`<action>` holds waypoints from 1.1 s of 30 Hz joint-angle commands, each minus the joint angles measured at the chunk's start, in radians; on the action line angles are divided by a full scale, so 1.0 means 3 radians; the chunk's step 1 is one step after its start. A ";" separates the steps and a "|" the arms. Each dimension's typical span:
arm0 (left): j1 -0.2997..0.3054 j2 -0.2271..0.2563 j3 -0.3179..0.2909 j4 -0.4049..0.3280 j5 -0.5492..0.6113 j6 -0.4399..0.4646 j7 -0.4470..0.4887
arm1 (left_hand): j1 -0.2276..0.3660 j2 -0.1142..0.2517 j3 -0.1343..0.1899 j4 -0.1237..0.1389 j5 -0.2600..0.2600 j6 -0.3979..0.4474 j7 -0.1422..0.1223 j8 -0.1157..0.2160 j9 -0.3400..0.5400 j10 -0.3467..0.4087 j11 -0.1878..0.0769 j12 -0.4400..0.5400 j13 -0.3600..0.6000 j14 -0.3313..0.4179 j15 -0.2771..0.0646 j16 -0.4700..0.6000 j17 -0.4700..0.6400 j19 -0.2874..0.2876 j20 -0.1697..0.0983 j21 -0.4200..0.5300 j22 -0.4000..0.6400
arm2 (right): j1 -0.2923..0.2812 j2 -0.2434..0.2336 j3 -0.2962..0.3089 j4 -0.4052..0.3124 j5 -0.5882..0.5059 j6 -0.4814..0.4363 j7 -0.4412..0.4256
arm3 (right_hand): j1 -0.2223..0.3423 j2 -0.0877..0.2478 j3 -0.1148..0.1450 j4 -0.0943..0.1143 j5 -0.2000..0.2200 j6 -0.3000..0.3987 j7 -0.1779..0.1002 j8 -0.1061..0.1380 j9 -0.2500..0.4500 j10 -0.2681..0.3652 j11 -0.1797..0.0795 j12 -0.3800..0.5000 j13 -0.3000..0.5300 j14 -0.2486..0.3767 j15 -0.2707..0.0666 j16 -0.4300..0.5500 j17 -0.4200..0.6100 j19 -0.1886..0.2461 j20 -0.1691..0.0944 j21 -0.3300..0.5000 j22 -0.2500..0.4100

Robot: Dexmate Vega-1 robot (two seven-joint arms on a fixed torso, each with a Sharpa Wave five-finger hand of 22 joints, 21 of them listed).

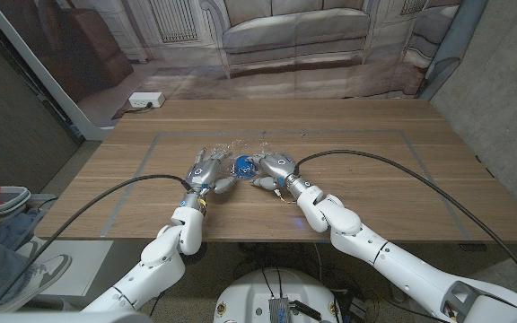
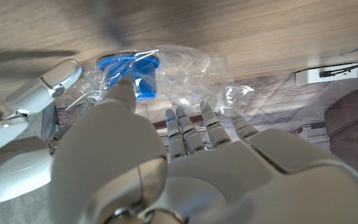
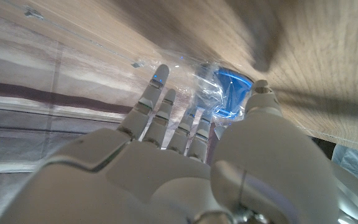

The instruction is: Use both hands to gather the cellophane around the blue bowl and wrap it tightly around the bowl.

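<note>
A small blue bowl (image 1: 243, 165) sits on crinkled clear cellophane (image 1: 231, 148) at the middle of the wooden table. My left hand (image 1: 206, 170) stands just left of the bowl and my right hand (image 1: 275, 168) just right of it. In the left wrist view my left hand (image 2: 185, 162) reaches its fingers into the cellophane (image 2: 194, 68) beside the bowl (image 2: 129, 70), its thumb up against the wrapped bowl. In the right wrist view my right hand (image 3: 197, 162) does the same, fingers spread on the cellophane (image 3: 194, 93) next to the bowl (image 3: 232, 93). Neither hand plainly pinches the film.
A white power strip (image 1: 144, 100) lies at the table's far left corner. A taped rectangle (image 1: 402, 135) marks the work area. Black cables (image 1: 375, 160) trail from both arms. A person's leg and shoe (image 1: 21, 269) show beyond the table's left edge.
</note>
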 commanded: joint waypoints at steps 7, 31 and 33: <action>-0.0071 -0.0059 0.0036 0.0127 -0.0052 -0.0101 0.0053 | 0.0180 0.0120 0.0099 -0.0079 -0.0012 0.0645 -0.0125 0.0165 -0.0006 0.0596 -0.0025 0.0122 -0.0007 0.0319 -0.0092 0.0072 -0.0005 0.0168 -0.0061 0.0055 0.0007 | -0.0004 0.0025 -0.0004 0.0084 0.0045 0.0030 -0.0077 | 0.0106 0.0027 0.0031 -0.0008 0.0016 0.0154 -0.0001 0.0039 0.0007 0.0218 -0.0074 0.0092 0.0010 0.0200 -0.0349 0.0054 0.0025 0.0149 -0.0118 0.0049 0.0027; -0.0107 -0.0212 -0.0390 -0.0024 -0.0711 -0.0315 -0.0147 | 0.0160 0.0315 0.0204 -0.0028 -0.0049 0.1187 0.0022 0.0172 -0.0024 0.1152 -0.0024 0.0060 -0.0018 0.1071 -0.0199 0.0154 -0.0016 0.0679 -0.0170 0.0166 0.0001 | 0.0288 0.0170 -0.0051 0.0584 0.0232 0.0301 -0.0603 | 0.0475 0.0207 0.0067 0.0045 -0.0219 0.0904 -0.0006 -0.0051 -0.0002 0.1224 -0.0167 0.0049 -0.0029 0.1719 -0.0574 0.0227 0.0382 0.0520 -0.0714 0.0984 0.0413; -0.0115 -0.0228 -0.0432 -0.0050 -0.0769 -0.0311 -0.0196 | 0.0151 0.0320 0.0206 -0.0022 -0.0050 0.1191 0.0040 0.0163 -0.0023 0.1158 -0.0007 0.0052 -0.0018 0.1108 -0.0193 0.0154 -0.0017 0.0706 -0.0162 0.0171 0.0001 | 0.0298 0.0176 -0.0050 0.0584 0.0255 0.0316 -0.0617 | 0.0509 0.0188 0.0013 0.0063 -0.0210 0.0994 -0.0007 -0.0086 0.0009 0.1339 -0.0171 -0.0084 -0.0016 0.1823 -0.0566 0.0094 0.0604 0.0393 -0.0714 0.1405 0.0403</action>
